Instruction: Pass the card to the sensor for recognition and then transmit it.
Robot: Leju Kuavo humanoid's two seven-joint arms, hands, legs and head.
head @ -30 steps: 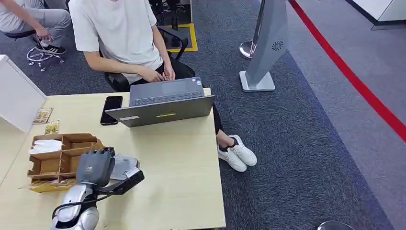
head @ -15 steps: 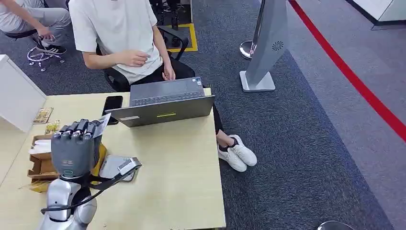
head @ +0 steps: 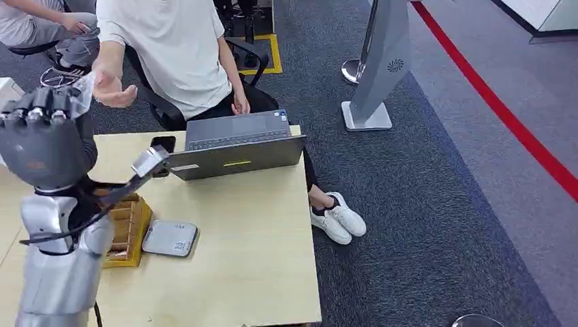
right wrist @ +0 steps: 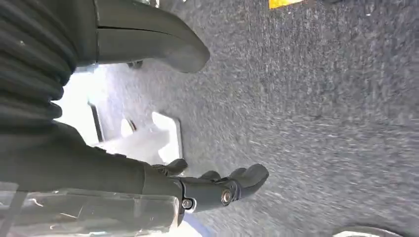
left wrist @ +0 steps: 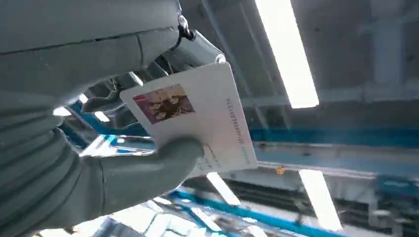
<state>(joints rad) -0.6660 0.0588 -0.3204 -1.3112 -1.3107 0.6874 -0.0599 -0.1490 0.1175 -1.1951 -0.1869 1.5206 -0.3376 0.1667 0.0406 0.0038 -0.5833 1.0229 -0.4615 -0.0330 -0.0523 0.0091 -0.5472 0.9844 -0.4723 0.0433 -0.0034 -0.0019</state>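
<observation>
The left hand (left wrist: pixel 89 148) pinches a white card (left wrist: pixel 197 116) between thumb and darker fingers; the card bears a small photo and printed digits, with ceiling lights (left wrist: pixel 286 49) behind

Dark grey carpet (head: pixel 422 204) with red stripe (head: pixel 504 112), pale wooden table (head: pixel 252 245).

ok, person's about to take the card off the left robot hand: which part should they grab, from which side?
The free far edge of the card, away from the left robot hand. The thumb and fingers clamp the near portion; the rest juts out bare. The person's hand should likely pinch both flat faces, coming in from opposite the palm.
</observation>
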